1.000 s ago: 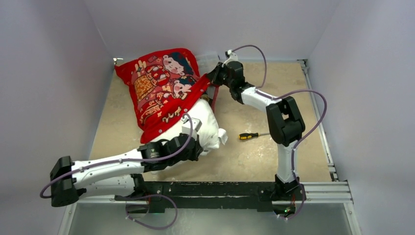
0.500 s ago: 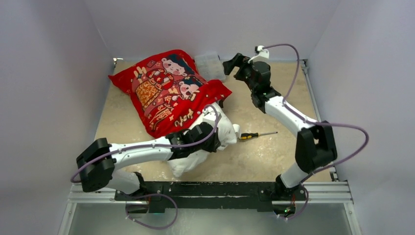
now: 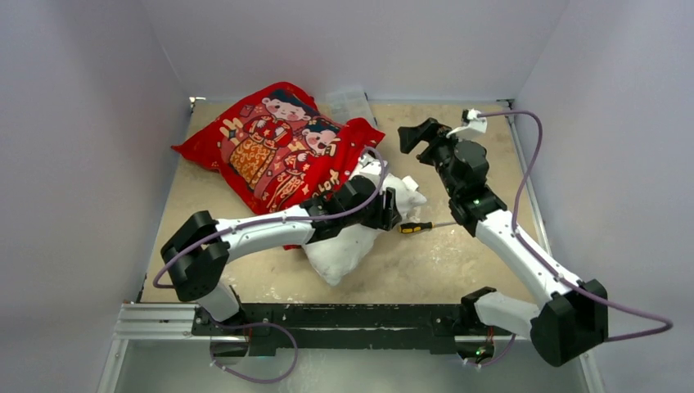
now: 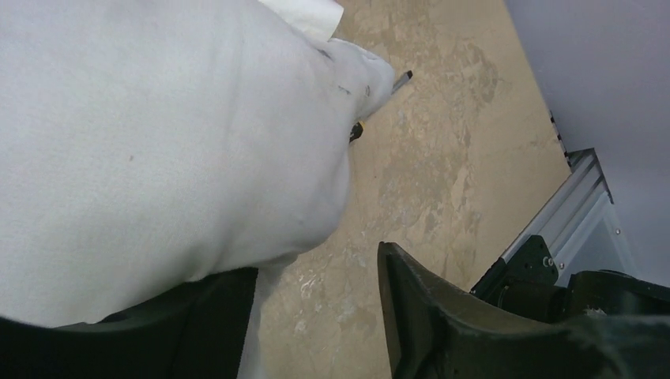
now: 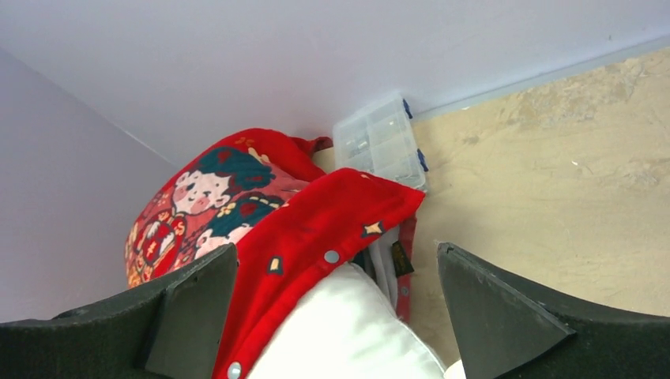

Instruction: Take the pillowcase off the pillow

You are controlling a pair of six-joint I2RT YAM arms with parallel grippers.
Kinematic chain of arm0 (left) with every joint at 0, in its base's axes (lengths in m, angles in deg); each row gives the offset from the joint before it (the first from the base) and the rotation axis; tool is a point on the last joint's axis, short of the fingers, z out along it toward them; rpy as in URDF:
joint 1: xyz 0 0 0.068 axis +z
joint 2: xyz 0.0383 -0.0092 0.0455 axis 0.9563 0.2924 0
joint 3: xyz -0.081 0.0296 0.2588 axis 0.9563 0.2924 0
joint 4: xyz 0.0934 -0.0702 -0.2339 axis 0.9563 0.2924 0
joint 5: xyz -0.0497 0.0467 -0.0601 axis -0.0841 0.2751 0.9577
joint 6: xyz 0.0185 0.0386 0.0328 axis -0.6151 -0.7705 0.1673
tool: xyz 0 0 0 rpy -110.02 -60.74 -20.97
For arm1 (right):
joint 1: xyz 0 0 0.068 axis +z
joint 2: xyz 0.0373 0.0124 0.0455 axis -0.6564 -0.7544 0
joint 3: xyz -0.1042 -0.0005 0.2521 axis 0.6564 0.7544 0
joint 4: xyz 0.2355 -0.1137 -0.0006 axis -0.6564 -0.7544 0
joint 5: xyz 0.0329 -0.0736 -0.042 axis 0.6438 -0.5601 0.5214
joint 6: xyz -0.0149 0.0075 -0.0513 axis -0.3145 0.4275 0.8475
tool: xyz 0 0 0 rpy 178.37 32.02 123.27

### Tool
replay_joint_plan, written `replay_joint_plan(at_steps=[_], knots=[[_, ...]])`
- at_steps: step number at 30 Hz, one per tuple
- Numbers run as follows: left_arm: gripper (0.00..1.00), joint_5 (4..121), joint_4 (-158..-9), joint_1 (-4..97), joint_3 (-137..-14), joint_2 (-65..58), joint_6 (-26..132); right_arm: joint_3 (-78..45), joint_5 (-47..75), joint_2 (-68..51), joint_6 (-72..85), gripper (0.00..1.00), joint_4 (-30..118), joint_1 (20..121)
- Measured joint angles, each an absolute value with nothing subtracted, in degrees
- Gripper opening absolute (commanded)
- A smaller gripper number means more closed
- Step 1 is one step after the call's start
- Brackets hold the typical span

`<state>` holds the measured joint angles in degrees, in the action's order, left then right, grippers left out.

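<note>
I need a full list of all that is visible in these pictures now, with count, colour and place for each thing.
pillowcase: 1, red, cartoon children, far left, partly over pillow
pillow: 1, white, centre, sticking out of pillowcase
screwdriver: 1, yellow-black handle, right of pillow
plastic box: 1, clear, by far wall
table: 1, beige
left gripper: 1, black, open, against pillow
right gripper: 1, black, open, right of pillowcase
</note>
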<state>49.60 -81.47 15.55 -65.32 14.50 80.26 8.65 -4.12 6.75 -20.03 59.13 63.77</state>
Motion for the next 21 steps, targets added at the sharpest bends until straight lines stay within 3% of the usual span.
replay_joint_plan(at_steps=[4, 14, 21], knots=[[0.74, 49.4, -79.9, 16.7, -65.1, 10.5, 80.4, 10.4, -3.6, 10.3, -20.0, 0.99, 57.8, 65.3], [0.81, 40.4, -68.1, 19.3, -60.0, -10.9, 81.4, 9.0, -11.2, 3.6, -26.1, 0.99, 49.1, 89.5], [0.84, 41.8, -60.4, 20.4, -52.4, -23.1, 84.1, 7.2, -15.4, 0.2, -32.4, 0.99, 45.0, 98.8]])
